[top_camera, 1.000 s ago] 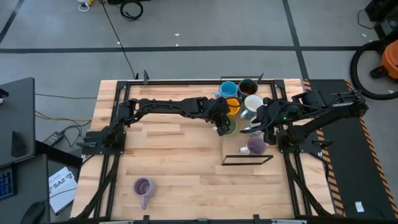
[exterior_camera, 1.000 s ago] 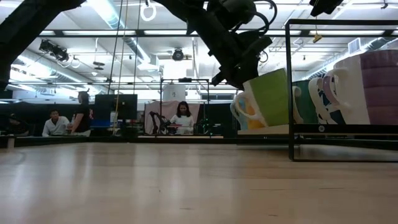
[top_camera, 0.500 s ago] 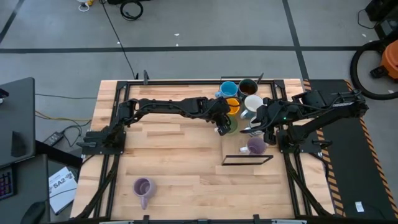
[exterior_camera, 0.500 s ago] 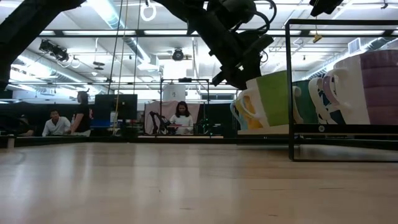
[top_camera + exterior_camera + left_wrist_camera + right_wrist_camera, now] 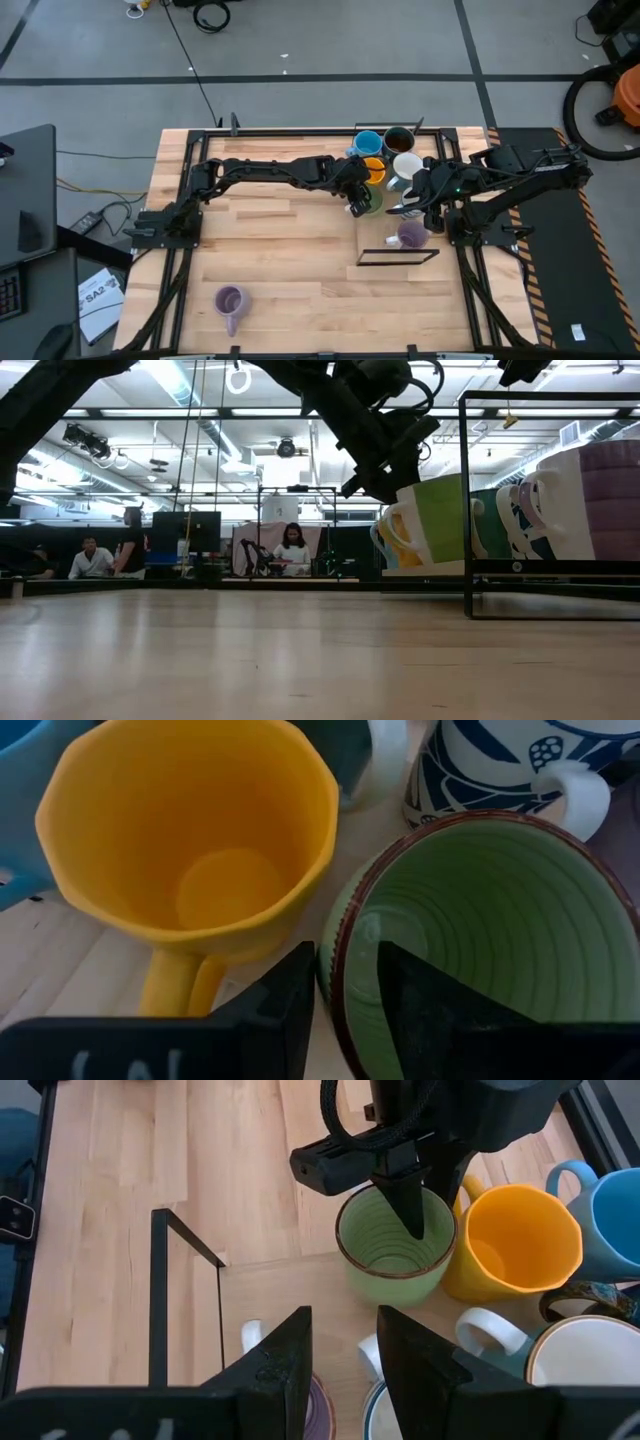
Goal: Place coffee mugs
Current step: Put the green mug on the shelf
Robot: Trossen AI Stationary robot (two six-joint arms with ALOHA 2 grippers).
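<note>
In the high view we see the left gripper [image 5: 361, 203] at centre frame, over the green mug [image 5: 369, 204] at the left edge of the black frame rack [image 5: 398, 258]. The left wrist view shows its two fingers [image 5: 283, 1010] straddling the green mug's [image 5: 480, 920] rim, one outside the wall and one inside, part open. The right wrist view confirms this: a dark finger dips into the green mug [image 5: 395, 1245], which stands just beside the orange-yellow mug [image 5: 515, 1240].

The right gripper [image 5: 408, 208] waits right of centre, above the rack; its fingers [image 5: 275, 1370] show a gap between them and hold nothing.

Other mugs cluster in the rack's upper part: the blue mug [image 5: 367, 142], the dark brown mug [image 5: 398, 140] and the white mug [image 5: 406, 166]. One purple mug [image 5: 411, 235] sits lower in the rack; a second purple mug [image 5: 230, 301] stands alone on the table [image 5: 270, 250], lower left. In the low view, people [image 5: 293, 550] sit in the room behind.
</note>
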